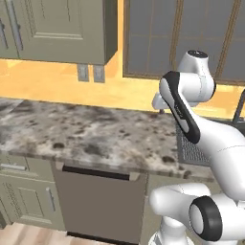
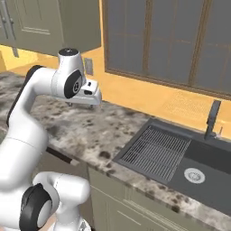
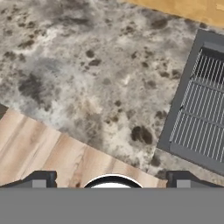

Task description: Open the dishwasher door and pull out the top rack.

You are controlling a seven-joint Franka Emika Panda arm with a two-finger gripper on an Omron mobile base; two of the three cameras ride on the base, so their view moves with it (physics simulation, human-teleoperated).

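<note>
Meanwhile, the scene read from left to right as follows. At 9 o'clock in the left base view stood olive-green lower cabinets (image 1: 26, 196) with bar handles, under the speckled stone surface (image 1: 91, 134). Just beside them, at about 6 o'clock, the dishwasher door (image 1: 100, 203) sat upright and closed below the surface's front edge, its dark grey face flat and its dark recessed handle slot (image 1: 95, 172) running along the top. The top rack could not be seen behind the closed door. Above, at 11 o'clock, an olive-green wall cabinet (image 1: 62, 28) hung over the yellow wall, with two outlets (image 1: 91, 73) under it. A dark-paned window (image 1: 191, 33) filled 1 o'clock.

The white arm rose at 4 o'clock, bent over the surface, its wrist well above the stone.

In the right base view, the end effector (image 2: 77, 104) hung at 10 o'clock under the wrist, pointing down at the surface and apart from it. At 4 o'clock lay the dark sink (image 2: 198, 167) with a ribbed drain grid (image 2: 158, 151) on its left half and a dark faucet (image 2: 211, 119) behind.

In the hand view, the two fingertips (image 3: 41, 179) stood far apart at the bottom edge, released and holding nothing, above the stone, with wooden floor (image 3: 39, 153) at 8 o'clock.
</note>
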